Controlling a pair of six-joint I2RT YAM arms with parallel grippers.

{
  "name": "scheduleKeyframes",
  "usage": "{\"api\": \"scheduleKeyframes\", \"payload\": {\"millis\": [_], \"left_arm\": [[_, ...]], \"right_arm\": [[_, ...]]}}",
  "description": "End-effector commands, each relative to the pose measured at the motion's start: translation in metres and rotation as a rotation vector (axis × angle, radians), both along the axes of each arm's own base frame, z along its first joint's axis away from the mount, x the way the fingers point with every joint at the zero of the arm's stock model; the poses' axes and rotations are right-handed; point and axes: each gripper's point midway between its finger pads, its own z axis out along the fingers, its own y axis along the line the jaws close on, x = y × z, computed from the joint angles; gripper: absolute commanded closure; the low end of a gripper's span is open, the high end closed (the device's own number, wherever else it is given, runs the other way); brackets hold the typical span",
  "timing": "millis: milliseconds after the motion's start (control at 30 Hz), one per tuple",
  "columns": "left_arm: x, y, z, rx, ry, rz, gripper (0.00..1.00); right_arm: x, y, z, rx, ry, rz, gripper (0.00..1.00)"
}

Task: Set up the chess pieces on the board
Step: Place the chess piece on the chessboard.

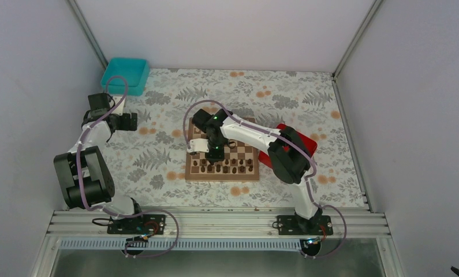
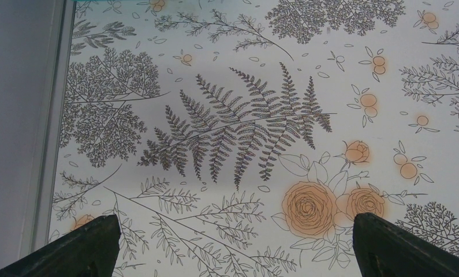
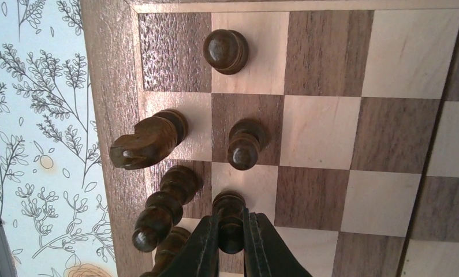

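Floral cloth [image 1: 157, 156] covers the table, w/ grey walls on 3 sides. Board [image 1: 221, 177] lies mid-table, a bit R of centre. Dark pieces [image 1: 234, 169] stand along its near edge. Red tray [image 1: 301, 140] sits just beside the board's R side, partly under the R arm. Teal bin [image 1: 126, 75] is at the far L corner.

R arm reaches across the board, and the R gripper [image 1: 215, 157] points down at the near-L part.

Wrist view:
- R gripper [image 3: 231, 222] is closed tight on a pawn [image 3: 229, 203], w/ fingers [image 3: 261, 245] pressed to both sides of it.
- The pawn is upright, over the 2nd file in from the rim. Can't tell if its base touches the wood.
- Just beside it, on the rim-side file, stand a bishop [image 3: 163, 208] and a knight [image 3: 146, 144]. Another piece is partly hidden by the L finger.
- 2 more pawns stand in the same file as the held one, apart from each other.

L arm is folded back at the L side, well apart from the board. L gripper [image 2: 235, 222] hangs over bare cloth, spread wide w/ nothing btwn its fingers [image 2: 94, 242].
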Motion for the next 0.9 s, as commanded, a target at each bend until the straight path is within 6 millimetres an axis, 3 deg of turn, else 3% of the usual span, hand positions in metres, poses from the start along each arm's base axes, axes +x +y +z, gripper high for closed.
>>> {"api": "scheduleKeyframes", "payload": {"millis": [0, 700, 867], "left_arm": [[-0.0008, 0.0042, 0.0044, 0.01, -0.016, 0.014, 0.0], [-0.0002, 0.0039, 0.002, 0.008, -0.012, 0.011, 0.0], [-0.0006, 0.0037, 0.0012, 0.007, -0.01, 0.009, 0.0]], "right_arm": [[-0.0079, 0.0025, -0.0068, -0.007, 0.025, 0.022, 0.9], [-0.0033, 0.0076, -0.0083, -0.006, 0.014, 0.028, 0.89], [-0.0027, 0.0065, -0.0088, -0.01, 0.012, 0.025, 0.81]]}}
